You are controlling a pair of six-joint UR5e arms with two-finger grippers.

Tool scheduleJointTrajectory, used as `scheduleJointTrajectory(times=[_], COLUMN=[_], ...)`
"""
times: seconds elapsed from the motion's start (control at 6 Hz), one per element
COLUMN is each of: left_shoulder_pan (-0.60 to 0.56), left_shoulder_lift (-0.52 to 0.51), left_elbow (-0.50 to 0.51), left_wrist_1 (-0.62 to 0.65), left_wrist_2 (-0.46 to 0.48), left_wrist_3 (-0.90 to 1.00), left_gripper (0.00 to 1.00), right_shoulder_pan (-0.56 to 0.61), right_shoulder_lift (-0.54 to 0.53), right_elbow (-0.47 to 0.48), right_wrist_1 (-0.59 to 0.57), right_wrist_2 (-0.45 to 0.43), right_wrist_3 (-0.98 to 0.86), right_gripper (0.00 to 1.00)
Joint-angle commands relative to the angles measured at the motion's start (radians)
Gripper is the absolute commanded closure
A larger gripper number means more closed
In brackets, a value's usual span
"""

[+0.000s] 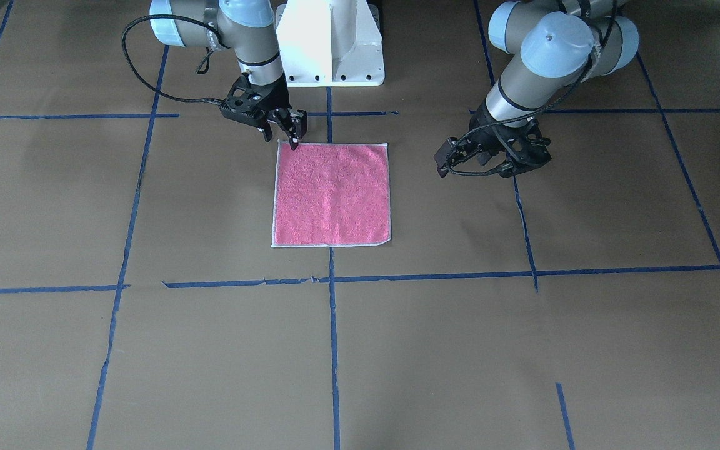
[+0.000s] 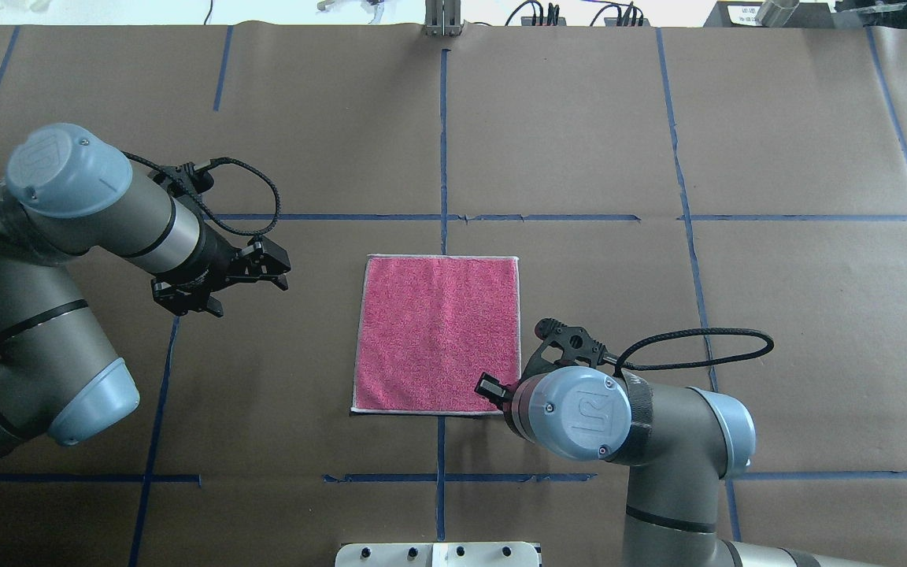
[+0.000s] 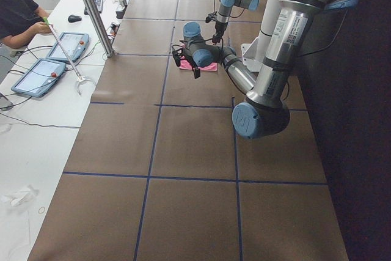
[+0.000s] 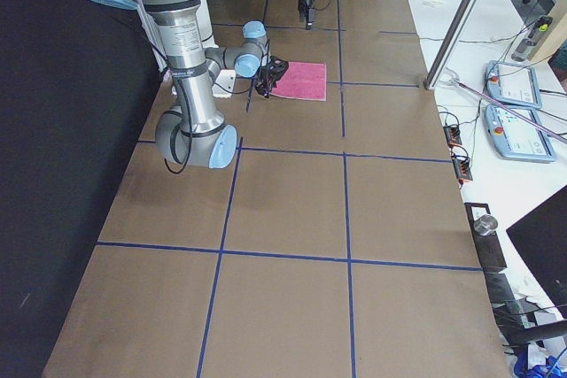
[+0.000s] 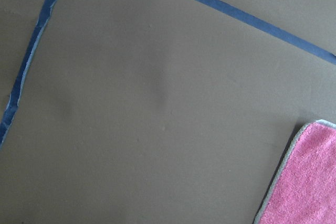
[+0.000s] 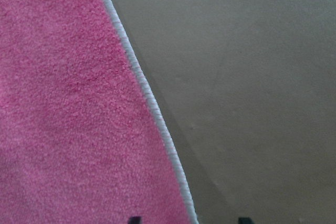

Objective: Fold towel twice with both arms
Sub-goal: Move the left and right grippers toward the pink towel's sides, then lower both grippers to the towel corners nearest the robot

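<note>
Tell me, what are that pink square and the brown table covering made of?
The towel looks like terry cloth: a fuzzy, looped, matte pile, with white stitched edging. The table cover seems to be brown kraft paper, matte, with faint creases and seams. The blue lines on it look like tape, torn in spots.

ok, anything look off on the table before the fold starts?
Nothing serious. The towel lies flat and square, pink face up, with no wrinkles. Only the blue tape grid looks frayed, and there are gaps in some lines.
</note>
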Motion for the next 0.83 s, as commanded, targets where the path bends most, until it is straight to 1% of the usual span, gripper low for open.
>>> scheduleJointTrajectory(times=[0.0, 0.17, 0.33, 0.67], left_shoulder_pan=[0.000, 0.000, 0.000, 0.000], left_shoulder_lift=[0.000, 0.000, 0.000, 0.000], left_elbow=[-0.008, -0.009, -0.011, -0.011], left_wrist_1=[0.000, 0.000, 0.000, 0.000], left_wrist_2=[0.000, 0.000, 0.000, 0.000], left_wrist_3=[0.000, 0.000, 0.000, 0.000], left_gripper=[0.00, 0.00, 0.00, 0.00], right_shoulder_pan=[0.002, 0.001, 0.001, -0.001], right_shoulder_lift=[0.000, 0.002, 0.002, 0.003], right_elbow=[-0.003, -0.004, -0.006, -0.004], right_wrist_1=[0.000, 0.000, -0.002, 0.000], right_wrist_2=[-0.004, -0.004, -0.003, -0.001], right_wrist_3=[0.000, 0.002, 0.002, 0.000], right_gripper=[0.37, 0.39, 0.50, 0.51])
